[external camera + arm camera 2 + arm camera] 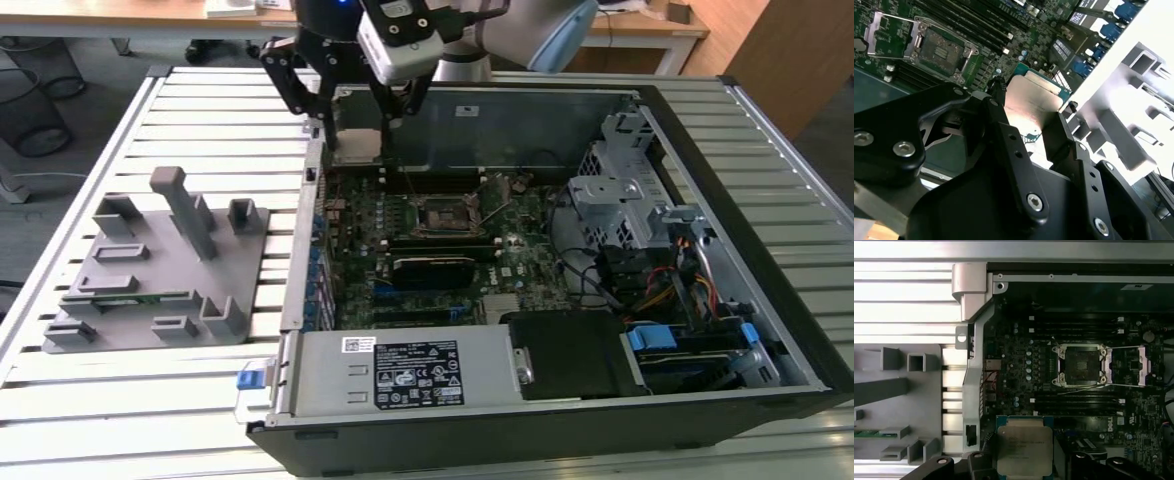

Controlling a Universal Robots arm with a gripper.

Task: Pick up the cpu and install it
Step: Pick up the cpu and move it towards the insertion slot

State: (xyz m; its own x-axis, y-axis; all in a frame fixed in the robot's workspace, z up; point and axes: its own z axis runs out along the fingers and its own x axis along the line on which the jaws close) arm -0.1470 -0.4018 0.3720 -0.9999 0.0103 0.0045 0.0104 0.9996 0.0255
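Observation:
My gripper (358, 133) is shut on the cpu (358, 146), a flat square chip with a silver-grey top, held in the air above the far left corner of the open computer case (747, 220). In both wrist views the cpu (1036, 97) (1024, 450) sits clamped by its edges between the black fingers (999, 125). The black cpu socket (438, 215) (1079, 365) (941, 50) lies apart from the chip, near the middle of the green motherboard (527, 260). Its metal cover plate (1126, 365) is swung open and the socket is bare.
A grey holder block (160, 270) with posts and slots, holding a green memory stick (134, 297) (866, 433), stands on the slatted table on the exterior view's left. Metal drive cages (621, 190), cables and a power supply (400, 370) crowd the case's other sides.

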